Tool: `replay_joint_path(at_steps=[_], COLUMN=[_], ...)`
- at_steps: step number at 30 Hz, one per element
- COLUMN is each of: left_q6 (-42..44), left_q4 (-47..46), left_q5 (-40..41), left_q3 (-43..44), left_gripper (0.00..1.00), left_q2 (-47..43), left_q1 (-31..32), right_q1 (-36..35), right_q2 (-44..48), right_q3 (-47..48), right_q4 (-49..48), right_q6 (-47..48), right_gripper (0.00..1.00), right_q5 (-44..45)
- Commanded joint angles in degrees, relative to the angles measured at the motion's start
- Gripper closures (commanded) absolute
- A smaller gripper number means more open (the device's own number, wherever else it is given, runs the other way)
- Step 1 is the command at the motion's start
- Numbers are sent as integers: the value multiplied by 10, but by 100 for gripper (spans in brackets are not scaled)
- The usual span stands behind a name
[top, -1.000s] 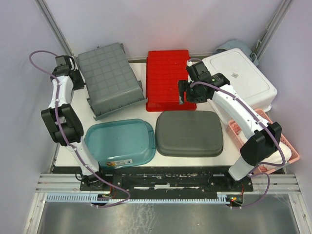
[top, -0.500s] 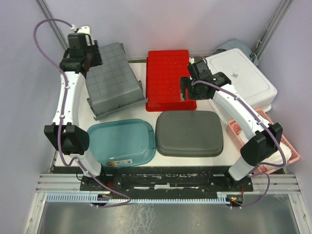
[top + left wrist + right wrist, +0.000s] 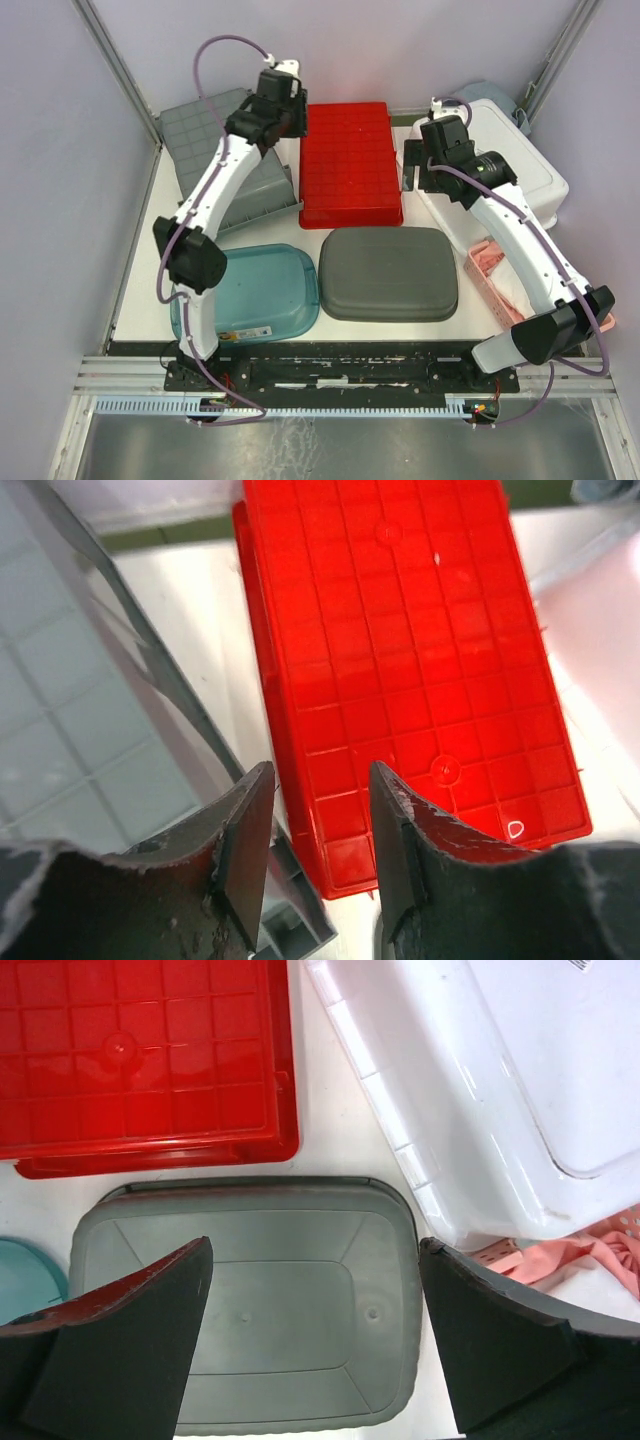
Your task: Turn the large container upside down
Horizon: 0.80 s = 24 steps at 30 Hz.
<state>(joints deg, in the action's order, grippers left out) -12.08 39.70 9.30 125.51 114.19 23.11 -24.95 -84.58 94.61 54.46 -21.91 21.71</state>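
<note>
1. the left claw [image 3: 320,780] is hanging narrowly parted, holding nothing, above the red crate [image 3: 348,160] at the bench's [image 3: 150,235] far edge.
2. the right claw [image 3: 315,1250] is gaping wide, empty, beside the big white container [image 3: 505,160] that is lying bottom-up in the far right corner.

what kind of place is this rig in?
Likely an enclosed lab test cell: plain lilac panel walls box in a white table, two white robot arms stand on a metal rail at its near edge, and upturned tubs like the red ribbed plastic tub lie there as props.
</note>
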Motion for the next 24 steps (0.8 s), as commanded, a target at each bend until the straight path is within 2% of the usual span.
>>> replay_joint_path(at_steps=[1, 7, 13, 17, 21, 23, 24], left_q6=[-47, -72, -74, -79, -72, -75, -76], left_q4=[-3, 36, 66, 106, 126, 122, 117], left_q5=[30, 8, 3, -9, -8, -14, -16], left_q3=[7, -59, -204, -252, -222, -174, -145], left_gripper=[53, 57, 57, 58, 57, 52, 48], left_q2=[44, 54, -36, -83, -117, -124, -125], left_q1=[20, 27, 26, 26, 24, 22, 22], right_q1=[8, 13, 25, 33, 37, 38, 38], right_q2=[18, 25, 27, 25, 19, 15, 11], right_q3=[-18, -33, -35, -32, -17, 1, 12], right_q4=[-5, -8, -11, -12, -8, 0, 4], right_q6=[14, 16, 19, 21, 28, 29, 29], right_gripper=[8, 7, 7, 7, 7, 0, 1], right_q5=[20, 21, 27, 30, 34, 33, 32])
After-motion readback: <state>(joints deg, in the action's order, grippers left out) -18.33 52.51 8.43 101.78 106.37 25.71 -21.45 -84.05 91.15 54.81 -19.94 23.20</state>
